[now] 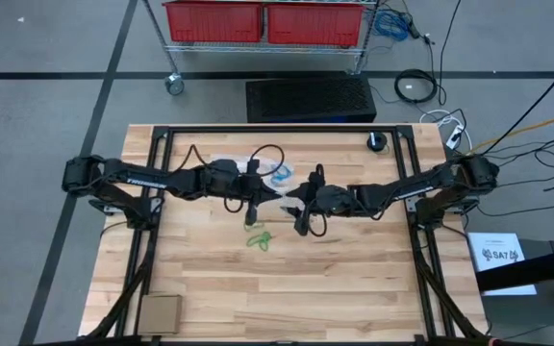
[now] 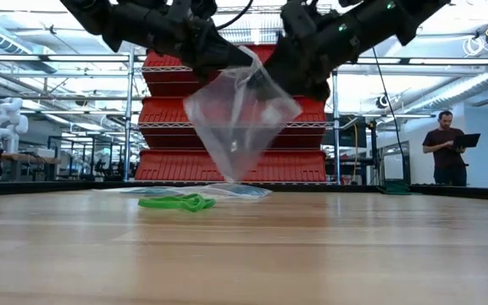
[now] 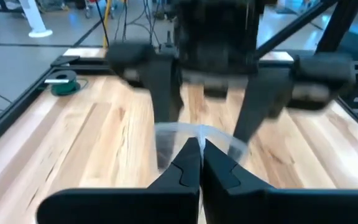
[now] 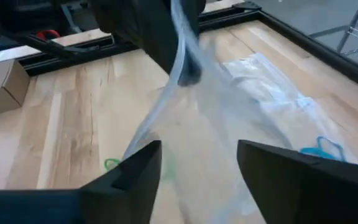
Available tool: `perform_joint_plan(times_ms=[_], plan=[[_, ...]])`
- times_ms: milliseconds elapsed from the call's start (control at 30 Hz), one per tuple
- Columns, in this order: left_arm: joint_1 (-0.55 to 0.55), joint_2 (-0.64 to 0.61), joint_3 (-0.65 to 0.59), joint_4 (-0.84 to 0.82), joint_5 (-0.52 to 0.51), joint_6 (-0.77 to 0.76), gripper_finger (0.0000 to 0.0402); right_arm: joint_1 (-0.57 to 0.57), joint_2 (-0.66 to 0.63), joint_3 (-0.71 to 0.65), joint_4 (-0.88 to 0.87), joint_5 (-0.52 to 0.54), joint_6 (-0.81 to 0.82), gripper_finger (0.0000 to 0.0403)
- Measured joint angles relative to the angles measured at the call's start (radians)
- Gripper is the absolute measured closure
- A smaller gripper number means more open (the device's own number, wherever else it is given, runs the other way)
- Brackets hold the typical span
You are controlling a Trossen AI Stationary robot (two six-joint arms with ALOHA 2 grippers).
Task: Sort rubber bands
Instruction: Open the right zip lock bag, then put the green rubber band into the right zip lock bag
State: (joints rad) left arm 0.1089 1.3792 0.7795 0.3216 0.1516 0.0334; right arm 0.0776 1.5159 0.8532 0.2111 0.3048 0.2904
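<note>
Two grippers meet mid-table: left gripper [image 1: 251,197] pinches the clear bag [image 2: 240,114] aloft; right gripper [image 1: 303,219], jaws wide, sits nearer. We note green rubber bands [image 1: 259,239] at its 8 o'clock.

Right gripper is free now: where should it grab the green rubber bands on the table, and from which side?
From straight above. The green rubber bands lie flat on the wooden table in a small loose bunch, so pinch across the middle where the loops overlap. The open right gripper sits well above them; the left gripper is holding up the clear plastic bag.
</note>
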Motion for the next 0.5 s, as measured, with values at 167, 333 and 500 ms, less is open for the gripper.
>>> perform_joint_plan(times_ms=[167,333,500], plan=[[0.000,-0.010,0.000,-0.040,0.000,0.006,0.0402,-0.008,-0.082,0.000,-0.039,0.003,-0.055,0.0187],[-0.001,-0.010,0.000,-0.071,-0.033,0.025,0.0402,-0.019,-0.166,0.000,-0.069,0.003,-0.100,0.0189],[0.010,-0.010,0.000,-0.124,-0.067,0.033,0.0401,-0.002,-0.217,0.000,-0.155,-0.112,-0.146,0.0190]])
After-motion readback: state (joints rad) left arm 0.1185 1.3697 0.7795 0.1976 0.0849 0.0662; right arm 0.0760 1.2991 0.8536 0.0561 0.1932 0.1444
